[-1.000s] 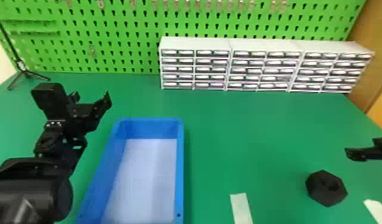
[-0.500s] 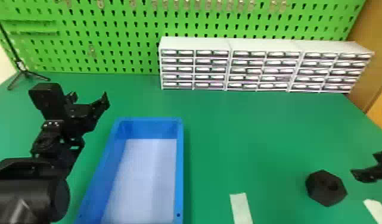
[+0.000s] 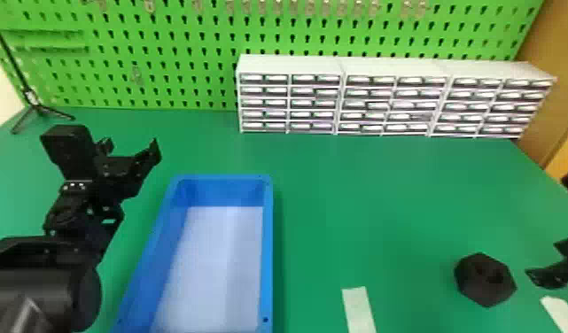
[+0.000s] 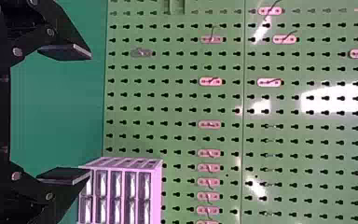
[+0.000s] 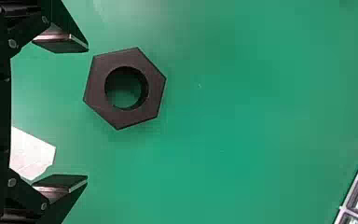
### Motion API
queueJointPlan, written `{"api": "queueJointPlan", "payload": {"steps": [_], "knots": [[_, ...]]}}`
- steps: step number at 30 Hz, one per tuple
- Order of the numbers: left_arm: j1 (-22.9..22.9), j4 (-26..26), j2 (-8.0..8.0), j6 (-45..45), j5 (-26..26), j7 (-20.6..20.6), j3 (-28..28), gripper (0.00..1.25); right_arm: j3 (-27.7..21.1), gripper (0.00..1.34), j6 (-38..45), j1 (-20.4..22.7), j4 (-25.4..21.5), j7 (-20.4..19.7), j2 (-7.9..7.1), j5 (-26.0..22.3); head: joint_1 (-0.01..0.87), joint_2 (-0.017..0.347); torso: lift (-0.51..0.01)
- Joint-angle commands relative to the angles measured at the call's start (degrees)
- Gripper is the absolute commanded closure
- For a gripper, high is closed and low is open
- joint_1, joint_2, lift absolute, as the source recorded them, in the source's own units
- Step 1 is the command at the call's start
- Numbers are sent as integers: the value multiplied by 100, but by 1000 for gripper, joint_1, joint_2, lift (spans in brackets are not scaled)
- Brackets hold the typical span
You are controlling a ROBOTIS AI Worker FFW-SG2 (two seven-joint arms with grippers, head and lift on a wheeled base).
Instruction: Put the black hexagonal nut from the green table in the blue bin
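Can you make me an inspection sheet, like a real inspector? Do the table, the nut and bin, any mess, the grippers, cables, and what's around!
Surface: green table, with the job's things standing on it.
Job's things: black hexagonal nut lying flat on the table, right of the blue bin, not in it yet.
Clutter: two pale strips, one between bin and nut, the other farther right, near the nut.
Grippers: left gripper open, holding nothing; right gripper open, close to the nut, not holding it.
Cables: nothing seen.
Surroundings: green pegboard behind, white drawer units in front of it, thin black stand at the back left.
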Motion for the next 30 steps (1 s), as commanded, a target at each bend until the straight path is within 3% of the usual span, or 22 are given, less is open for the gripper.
{"api": "queueJointPlan", "payload": {"steps": [1, 30], "knots": [[17, -8, 0, 0, 0, 0, 2, 372, -3, 289, -2, 25, 20, 31, 15, 97, 686, 28, -96], [-1, -8, 0, 0, 0, 0, -7, 372, 383, 291, -46, -291, 231, 59, 68, 220, 686, 28, -96]]}}
